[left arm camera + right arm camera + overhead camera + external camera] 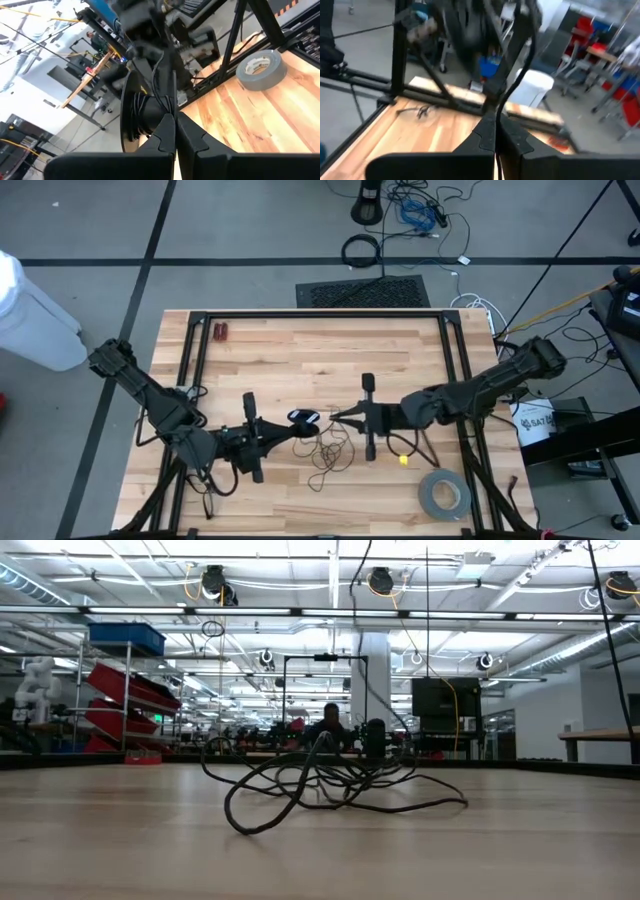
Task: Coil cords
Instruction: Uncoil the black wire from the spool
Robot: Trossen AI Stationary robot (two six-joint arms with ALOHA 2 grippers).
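Note:
The thin black cord shows partly as a small wound bundle (303,417) held above the table's middle and partly as loose strands (327,450) lying on the wood below it. In the low view those strands (330,780) sprawl on the table, and some rise up out of the picture. My left gripper (290,424) is shut on the rim of the spool that the cord is wound on (136,115). My right gripper (336,417) faces it from the right, close by, shut on a strand. My left gripper pinches the spool's rim (169,102) between its two fingertips, right beside the wound bundle. It comes in nearly level from the table's left. The bundle hangs at the fingertips, clear of the table. My right gripper pinches a single strand (501,106) between its two fingertips, coming in level from the table's right. The strand runs on from the fingertips toward the left gripper. Below, the rest of the cord hangs slack down to the table.
A grey tape roll (443,495) lies near the front right corner and also shows in the left wrist view as a grey ring (260,67). A small yellow piece (403,460) sits on the right arm's cable, and small red things (220,332) at the far left. A black frame (320,315) borders the table.

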